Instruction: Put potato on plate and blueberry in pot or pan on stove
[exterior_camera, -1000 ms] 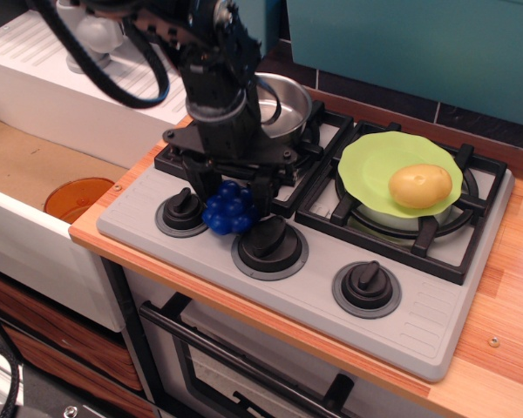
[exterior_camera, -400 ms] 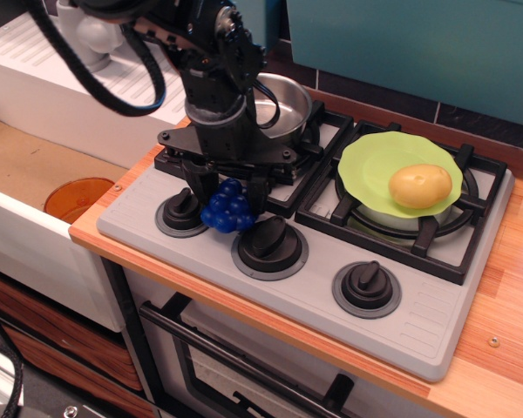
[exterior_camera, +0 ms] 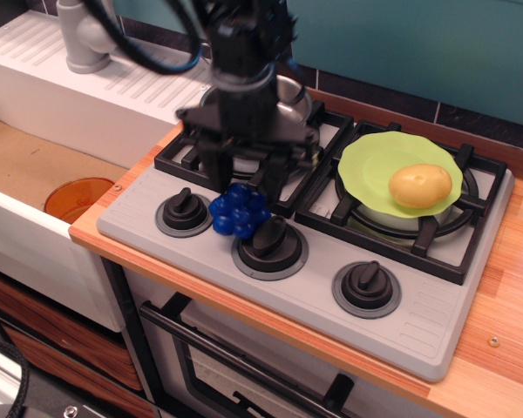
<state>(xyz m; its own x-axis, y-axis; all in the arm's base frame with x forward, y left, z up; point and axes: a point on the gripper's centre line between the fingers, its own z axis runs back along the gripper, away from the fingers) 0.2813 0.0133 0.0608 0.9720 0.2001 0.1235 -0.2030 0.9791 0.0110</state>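
My gripper hangs over the front left of the grey stove, its two fingers closed on the top of the dark blue blueberry. The blueberry hangs between the left knob and the middle knob. I cannot tell whether it touches the stove top. The shiny steel pot sits on the back left burner, mostly hidden behind my arm. The lime-green plate lies on the right burner with the yellow potato on it.
A third knob is at the front right. An orange bowl sits in the sink to the left. A white drainboard and grey faucet are at the back left. The wooden counter runs along the right.
My gripper has risen and shifted a little right toward the pot, blurred by motion. The blueberry has moved slightly right with it. Plate and potato have not moved.
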